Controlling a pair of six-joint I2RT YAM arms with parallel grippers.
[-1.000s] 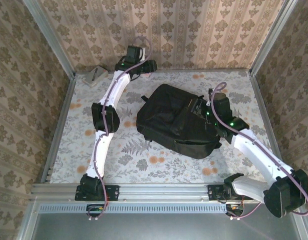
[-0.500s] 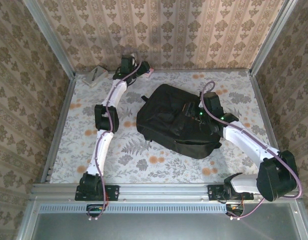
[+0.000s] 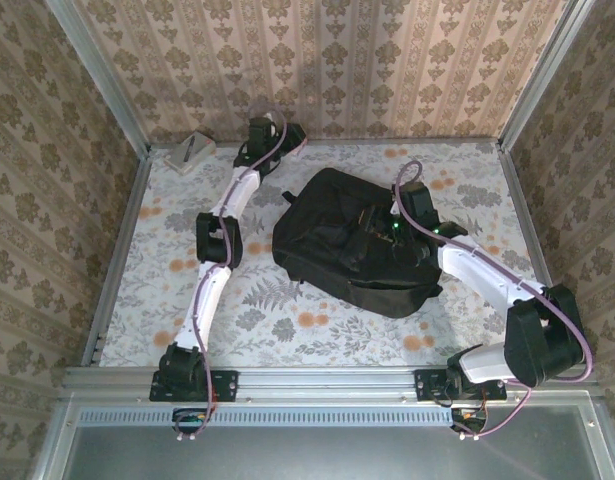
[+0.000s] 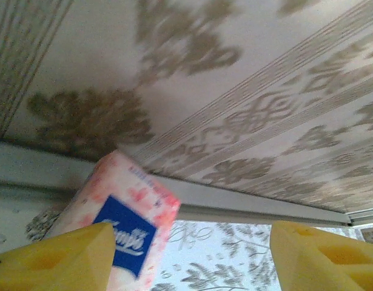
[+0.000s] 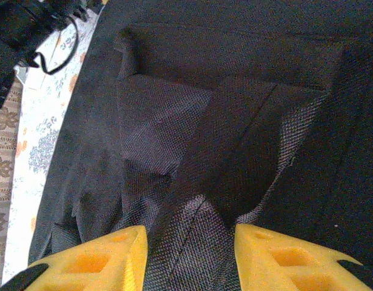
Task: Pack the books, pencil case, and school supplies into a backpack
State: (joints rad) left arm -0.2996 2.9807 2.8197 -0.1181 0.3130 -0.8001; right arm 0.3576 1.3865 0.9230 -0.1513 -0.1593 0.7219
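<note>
The left hand (image 4: 192, 248) is hanging at the far edge of the worktop (image 3: 287, 320), close against the papered wall (image 4: 235, 91). Its fingers are standing wide apart. A small pink-and-white tissue packet (image 4: 128, 221) with a blue square is sitting between them, tilted and right beside the finger at the left of the wrist view. Nothing is touching its other side, so the hand is open around the packet and not clamping it. I judge that this is the approach for a pick. The wide opening is giving room to straddle the packet where it is lying tucked near the wall rail.

The black backpack (image 3: 337, 250) is lying flat in the middle of the worktop, well apart from the packet. The right hand (image 5: 189, 242) is hovering low over the backpack's top side. Its fingers are standing partly apart, with a raised fold of black fabric running between them. I cannot tell whether they are pinching that fold or only sitting above it. The hand is probably placed there to lift a flap and hold the opening up, so the packet can go inside.
</note>
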